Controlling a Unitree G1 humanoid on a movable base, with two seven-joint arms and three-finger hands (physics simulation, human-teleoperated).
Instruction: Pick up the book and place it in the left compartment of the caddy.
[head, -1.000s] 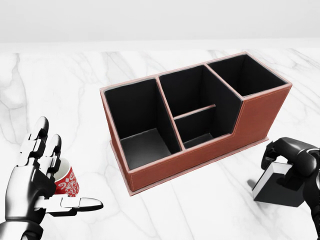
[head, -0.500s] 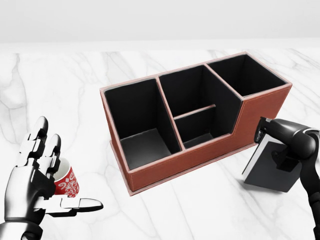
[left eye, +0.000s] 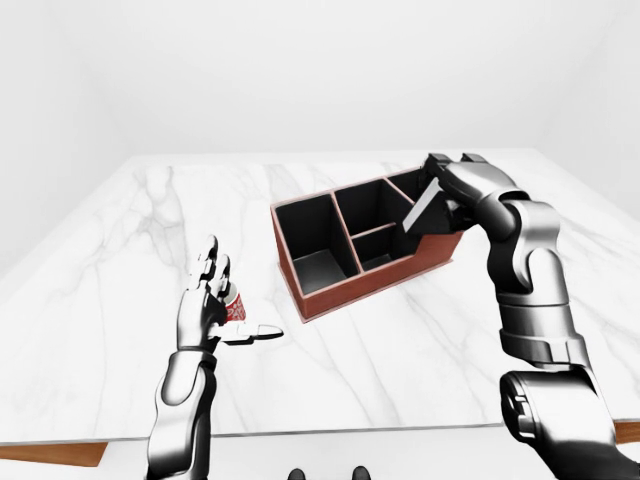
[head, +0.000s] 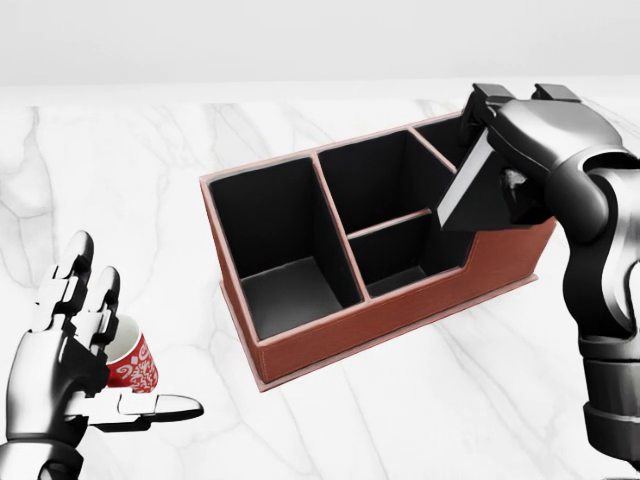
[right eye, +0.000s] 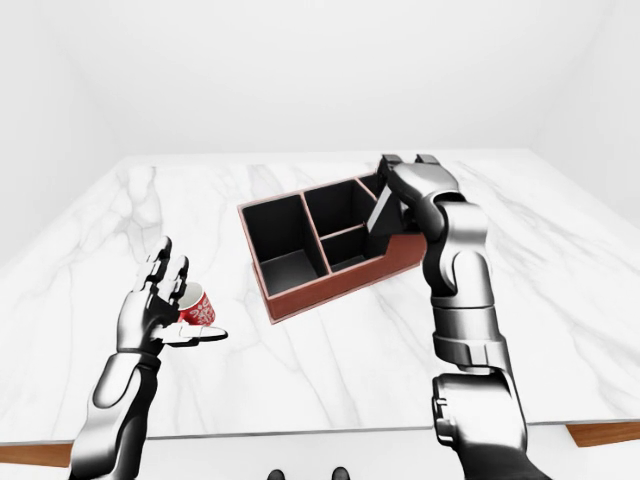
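Note:
The brown caddy (head: 330, 335) with black compartments lies on the marble table in the middle of the head view. Its left compartment (head: 270, 240) holds nothing. My right hand (head: 505, 150) is shut on the dark book (head: 470, 190) with a white page edge. The book hangs tilted in the air over the caddy's right end, hiding part of the right compartment. My left hand (head: 95, 375) stays open at the lower left of the head view, fingers spread, far from the caddy.
A red patterned paper cup (head: 132, 362) stands on the table right beside my open left hand. The marble table (left eye: 120, 260) stretches wide around the caddy; its near edge (left eye: 330, 432) runs along the bottom of the eye views.
My right hand has lifted the book from low at the right of the caddy up and leftwards, to above the caddy's right end. The left hand and cup have stayed put.

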